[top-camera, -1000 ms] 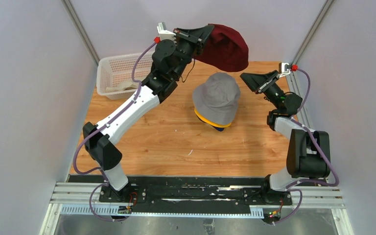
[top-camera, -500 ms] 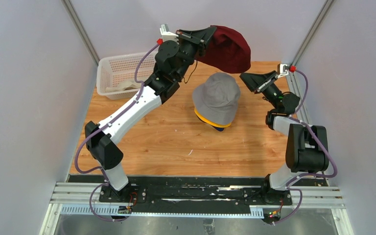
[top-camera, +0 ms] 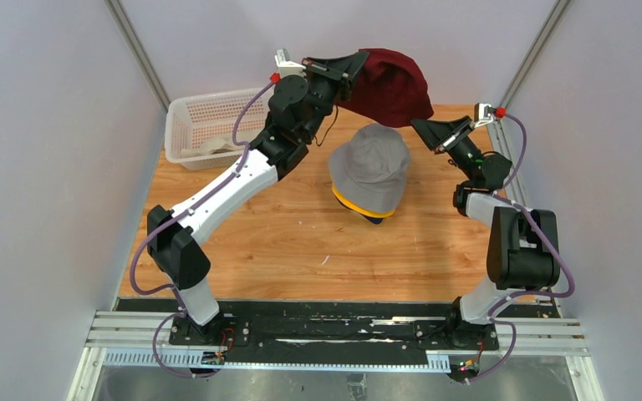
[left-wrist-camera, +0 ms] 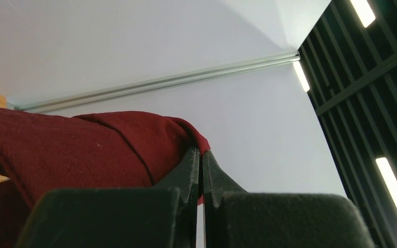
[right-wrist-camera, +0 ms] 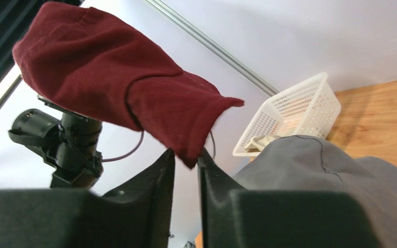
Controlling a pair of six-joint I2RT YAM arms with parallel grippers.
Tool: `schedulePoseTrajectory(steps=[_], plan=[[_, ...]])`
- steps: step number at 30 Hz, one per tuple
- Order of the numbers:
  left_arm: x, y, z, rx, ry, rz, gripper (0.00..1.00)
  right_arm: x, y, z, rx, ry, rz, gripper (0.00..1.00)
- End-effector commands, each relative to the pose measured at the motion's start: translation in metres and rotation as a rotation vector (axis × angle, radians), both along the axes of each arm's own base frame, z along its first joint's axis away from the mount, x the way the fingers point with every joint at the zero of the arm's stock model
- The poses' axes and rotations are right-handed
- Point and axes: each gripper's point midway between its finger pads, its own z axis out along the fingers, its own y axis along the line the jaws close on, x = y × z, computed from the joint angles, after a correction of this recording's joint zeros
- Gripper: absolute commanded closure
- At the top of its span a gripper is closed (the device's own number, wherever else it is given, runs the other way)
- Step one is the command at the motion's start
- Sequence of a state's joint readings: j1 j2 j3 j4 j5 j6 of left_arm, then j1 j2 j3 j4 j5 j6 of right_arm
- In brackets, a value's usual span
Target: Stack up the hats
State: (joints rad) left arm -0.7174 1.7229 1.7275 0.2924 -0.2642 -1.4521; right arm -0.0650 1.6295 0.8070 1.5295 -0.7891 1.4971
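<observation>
The left gripper clamped the dark red hat aloft at twelve o'clock of the grey hat; the right gripper, jaws narrowly apart round its drooping edge, perhaps not yet gripping, needed a firm bite.

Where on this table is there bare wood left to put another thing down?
Widest bare patch of table: between the stack of hats and the near edge. A smaller one lies between the stack and the right arm. The far edge is crowded: white basket, left arm, dark red hat held aloft.
</observation>
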Motion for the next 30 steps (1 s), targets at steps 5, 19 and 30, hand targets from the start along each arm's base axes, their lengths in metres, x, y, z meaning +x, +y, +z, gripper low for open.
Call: schedulePoseTrajectory(steps=[5, 19, 30], plan=[[-0.006, 0.016, 0.021, -0.005, -0.059, 0.077, 1.0, -0.016, 0.002, 0.027, 0.003, -0.106, -0.004, 1.0], [0.033, 0.067, -0.068, 0.263, 0.039, 0.258, 1.0, -0.049, -0.005, 0.063, 0.004, -0.174, -0.001, 1.0], [0.025, 0.072, -0.091, 0.27, 0.036, 0.242, 1.0, -0.041, -0.006, 0.061, -0.003, -0.169, -0.012, 1.0]])
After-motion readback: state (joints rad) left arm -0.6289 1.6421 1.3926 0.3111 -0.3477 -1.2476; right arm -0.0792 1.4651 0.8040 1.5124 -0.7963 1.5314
